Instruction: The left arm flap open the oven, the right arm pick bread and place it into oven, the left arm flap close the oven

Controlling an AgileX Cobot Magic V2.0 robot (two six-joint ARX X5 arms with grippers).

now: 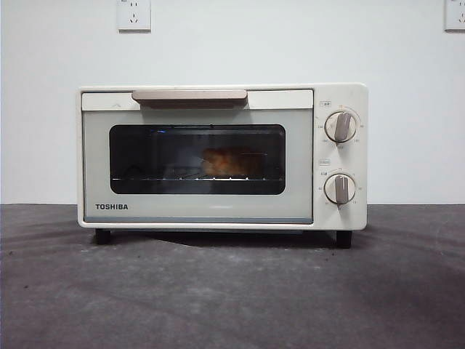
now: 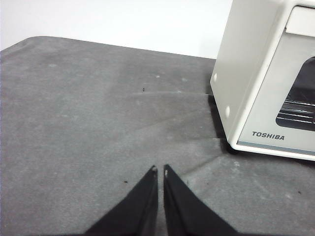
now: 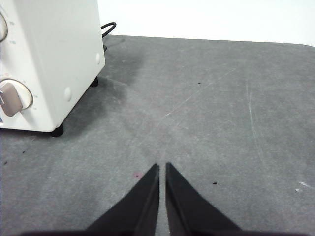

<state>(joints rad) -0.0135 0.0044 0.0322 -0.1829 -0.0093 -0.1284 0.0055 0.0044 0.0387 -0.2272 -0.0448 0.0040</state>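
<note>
Above the grey table (image 2: 88, 108), the left gripper (image 2: 159, 170) holds its jaws pressed nearly together, gripping nothing; the right gripper (image 3: 162, 166) is the same. The oven (image 1: 221, 156) stands well apart from both (ahead of the jaws), door shut. The bread (image 1: 231, 161) lies inside on the rack, behind the dark glass.

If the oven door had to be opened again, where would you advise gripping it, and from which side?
Grip the beige bar handle along the top edge of the oven door, coming from the front and above. It stands out from the door, probably leaving room for jaws behind it.
</note>
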